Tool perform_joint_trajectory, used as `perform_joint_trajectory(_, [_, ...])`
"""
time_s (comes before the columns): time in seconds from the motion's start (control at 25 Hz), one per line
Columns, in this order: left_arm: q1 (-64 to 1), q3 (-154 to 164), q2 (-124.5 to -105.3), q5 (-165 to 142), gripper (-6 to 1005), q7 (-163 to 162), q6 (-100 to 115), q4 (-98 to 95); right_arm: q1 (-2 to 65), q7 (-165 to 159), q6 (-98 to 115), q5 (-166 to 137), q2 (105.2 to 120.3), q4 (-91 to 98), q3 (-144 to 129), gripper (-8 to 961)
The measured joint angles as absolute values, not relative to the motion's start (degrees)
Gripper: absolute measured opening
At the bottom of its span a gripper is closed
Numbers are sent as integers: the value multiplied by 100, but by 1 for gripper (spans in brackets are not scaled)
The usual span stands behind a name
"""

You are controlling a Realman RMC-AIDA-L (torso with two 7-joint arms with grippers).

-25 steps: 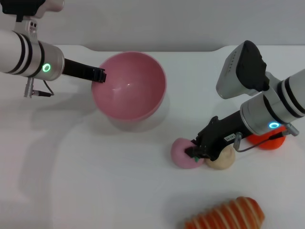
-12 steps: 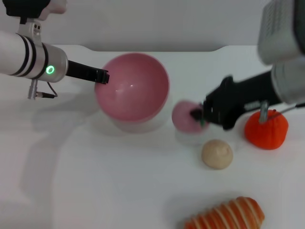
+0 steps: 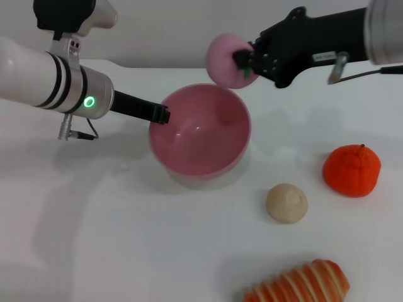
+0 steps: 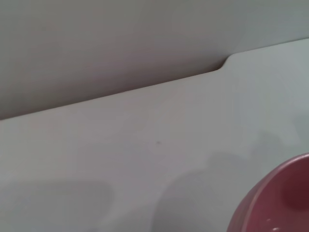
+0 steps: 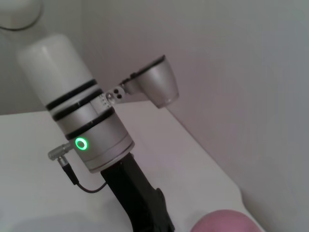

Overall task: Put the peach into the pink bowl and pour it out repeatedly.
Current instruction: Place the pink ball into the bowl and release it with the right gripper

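Note:
The peach (image 3: 225,60), soft pink with a green stem, hangs in the air just above the far rim of the pink bowl (image 3: 200,131). My right gripper (image 3: 244,66) is shut on the peach and reaches in from the right. My left gripper (image 3: 162,115) is shut on the bowl's left rim and holds the bowl upright on the table. The left wrist view catches only an edge of the bowl (image 4: 277,198). In the right wrist view the left arm (image 5: 89,135) stands before me, with a pink curve (image 5: 224,222) at the picture's edge.
On the white table lie a beige round lump (image 3: 286,202), an orange-red tangerine-like fruit (image 3: 351,170) at the right, and a striped orange bread-like toy (image 3: 299,284) at the front edge. The table's back edge meets a grey wall.
My right gripper has lifted the peach from beside the beige lump up and to the left, to above the bowl. My left gripper has moved the bowl rightward and slightly toward me.

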State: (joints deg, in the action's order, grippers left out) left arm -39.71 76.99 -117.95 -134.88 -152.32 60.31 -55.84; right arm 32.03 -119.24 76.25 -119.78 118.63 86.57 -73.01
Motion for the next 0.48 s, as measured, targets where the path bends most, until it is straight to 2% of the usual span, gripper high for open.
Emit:
perform_joint_trajectory(0.28, [-3942, 7721, -11795, -13359, 43, -15230, 5998, -5578, 3587, -11865, 7478, -12001, 11867, 7894, -7365, 77])
perform_joint_trajectory(0.48, [-3949, 7725, -11794, -13355, 43, -15230, 5976, -5554, 3579, -11820, 7455, -12001, 11874, 7844, -7357, 91])
